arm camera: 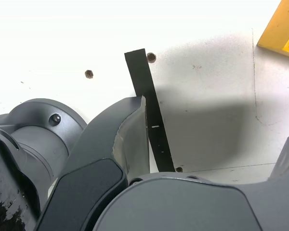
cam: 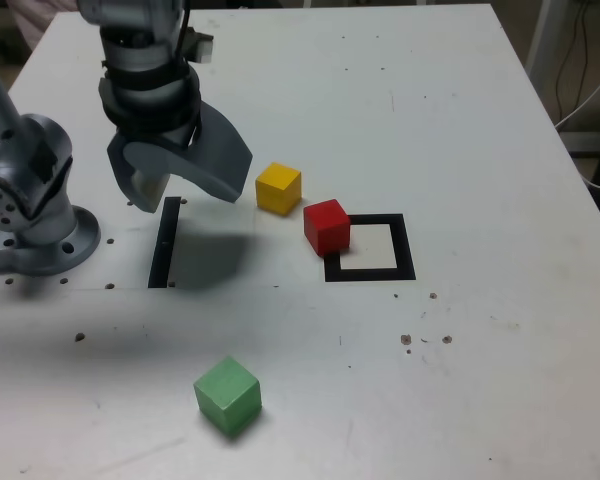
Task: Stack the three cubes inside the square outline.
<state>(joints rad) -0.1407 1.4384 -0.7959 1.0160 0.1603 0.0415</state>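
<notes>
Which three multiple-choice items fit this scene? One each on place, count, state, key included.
1. Where is the red cube?
A) On the green cube
B) At the square outline's edge, on the exterior view's left
C) On the straight black strip

2. How many cubes show in the exterior view?
A) Two
B) Four
C) Three

3. How is the gripper?
A) Open, empty
B) Shut on the yellow cube
C) Shut, empty

Key:
1 B: it overlaps the tape's left side there.
2 C: red, yellow and green, one each.
3 A: the jaws stand apart with nothing between them.
</notes>
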